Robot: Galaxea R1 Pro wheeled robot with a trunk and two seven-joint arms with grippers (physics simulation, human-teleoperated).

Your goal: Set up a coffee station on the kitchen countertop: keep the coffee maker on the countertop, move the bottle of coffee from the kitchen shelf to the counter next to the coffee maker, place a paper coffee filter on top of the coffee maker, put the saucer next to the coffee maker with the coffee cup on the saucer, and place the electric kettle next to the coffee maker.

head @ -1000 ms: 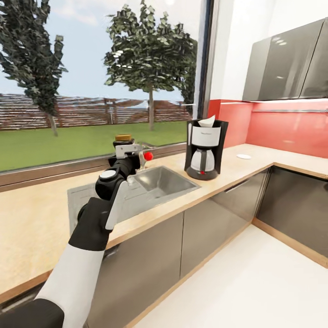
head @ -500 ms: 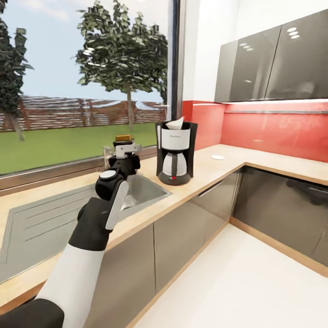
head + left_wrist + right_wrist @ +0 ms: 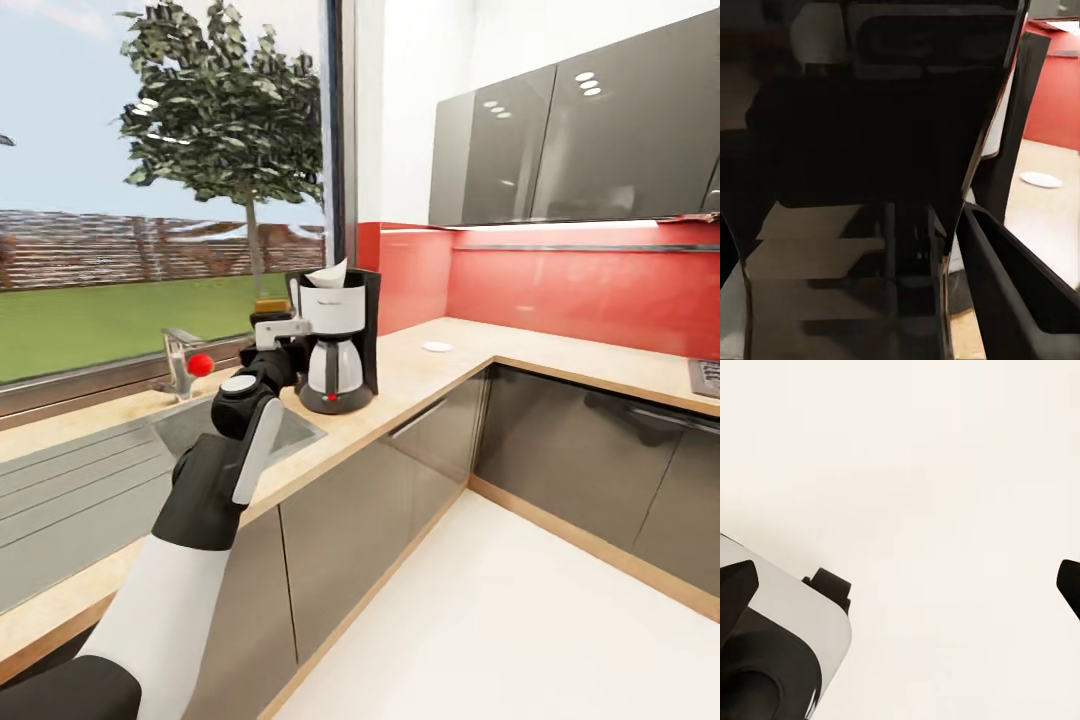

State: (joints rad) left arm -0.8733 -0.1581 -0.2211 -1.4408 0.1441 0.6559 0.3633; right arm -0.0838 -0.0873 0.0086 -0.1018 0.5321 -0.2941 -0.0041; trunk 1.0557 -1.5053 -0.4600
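Carrying the bottle of coffee (image 3: 270,305), your left end effector (image 3: 277,328) grips it; rigid, slick, so squeeze mid-body; right end effector (image 3: 900,577) released.

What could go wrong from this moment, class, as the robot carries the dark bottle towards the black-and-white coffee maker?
1. The left gripper holds the black, yellow-capped bottle of coffee close beside the black-and-white coffee maker; a careless swing might knock the machine.
2. The white paper coffee filter sits loosely on top and could be dislodged.
3. The steel sink lies beneath the arm; a slipped bottle might fall in.
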